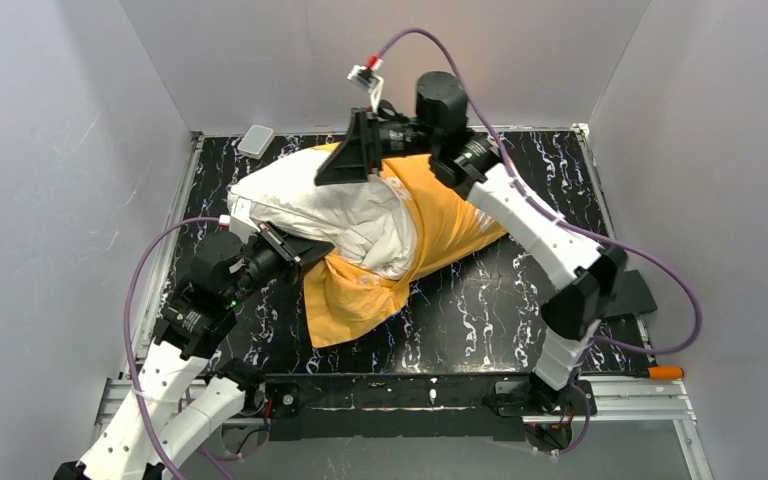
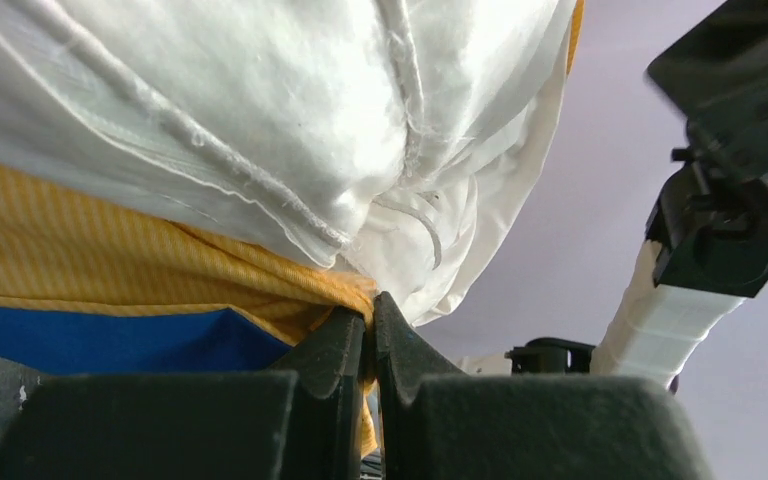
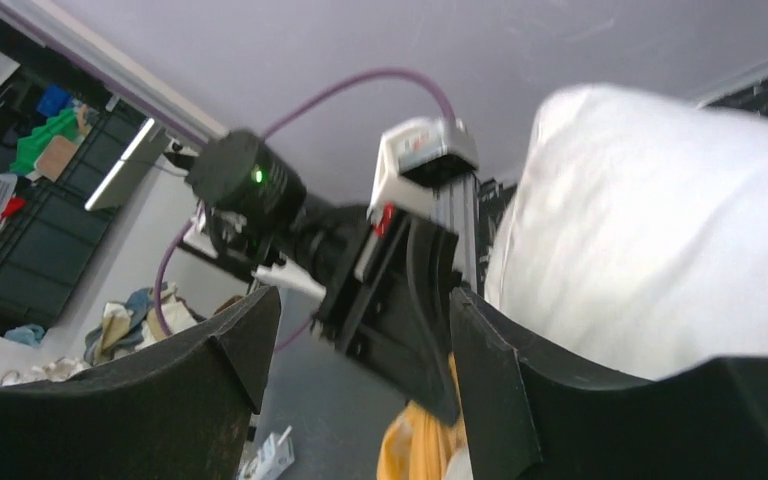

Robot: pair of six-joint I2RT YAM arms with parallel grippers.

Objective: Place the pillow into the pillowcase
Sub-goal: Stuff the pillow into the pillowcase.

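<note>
Pillow (image 1: pixel 330 210): plump, white, wrinkled, seamed. It lies on the worktop (image 1: pixel 520 310) between the two end effectors. The part beyond the left end effector (image 2: pixel 370 308) sits inside the case (image 1: pixel 445 220); the part bulging just above its pinch is bare.

Judged light, soft and bulky. It will likely sag and fold wherever unsupported, spring back when squeezed, and not break. The cloth looks matte and probably drags against the case rather than slides. Best hold, I'd say, is a corner or seamed edge, where the fabric bunches; the middle offers only fill.

Case: thin, limp, orange-yellow side out, with blue showing below the left end effector. A loose flap trails on the worktop just beside it. Take the case by the hem at the mouth.

Left end effector: pressed together on a fold of orange case hem, with the pillow touching above.

Right end effector (image 3: pixel 362 300): spread, nothing between the jaws, pillow just to its side. Whether it touches the cloth, cannot tell.
</note>
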